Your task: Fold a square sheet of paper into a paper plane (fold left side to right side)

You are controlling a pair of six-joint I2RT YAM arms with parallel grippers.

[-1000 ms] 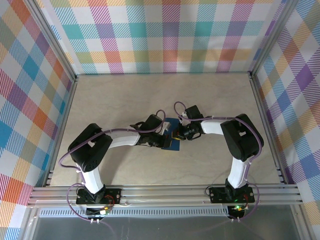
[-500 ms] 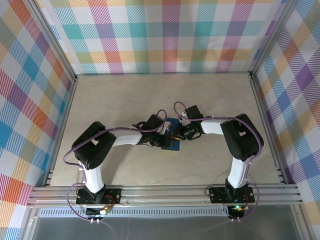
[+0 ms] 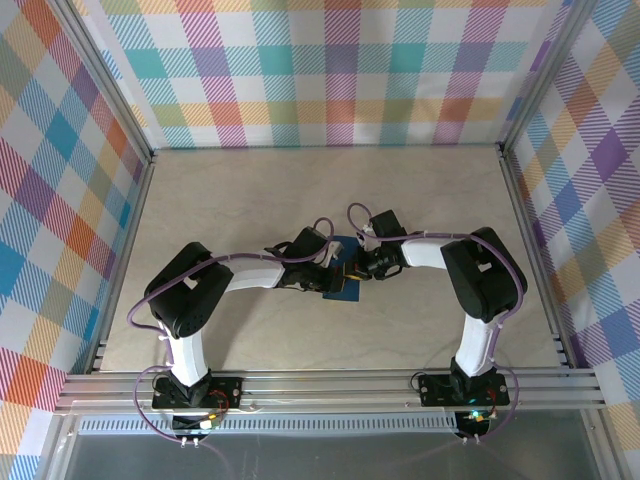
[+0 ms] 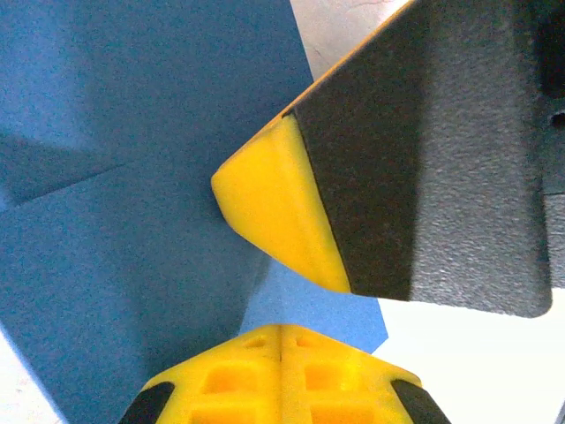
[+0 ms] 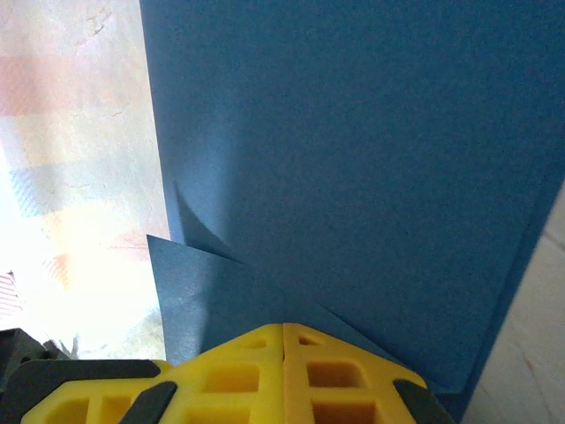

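The dark-blue square sheet of paper (image 3: pixel 343 272) lies mid-table between my two grippers, partly folded. In the left wrist view the paper (image 4: pixel 132 177) carries a crease, and one corner juts right over the pale table. My left gripper (image 4: pixel 281 329) is shut, its yellow tips resting on the sheet. The right gripper's yellow fingertip (image 4: pixel 269 208) presses the paper just ahead of it. In the right wrist view a folded flap (image 5: pixel 199 287) sits beside my shut right gripper (image 5: pixel 282 327), which rests on the paper (image 5: pixel 353 159). From above, left gripper (image 3: pixel 329 279) and right gripper (image 3: pixel 352 270) nearly meet. It has no paper plane shape.
The beige table (image 3: pixel 250 195) is walled by plaid panels on three sides. Aluminium rails (image 3: pixel 330 385) run along the near edge, where both arm bases are bolted. Purple cables loop off both arms.
The left arm's elbow has swung a little to the right and its gripper has crept slightly along the paper. The right arm has held still.
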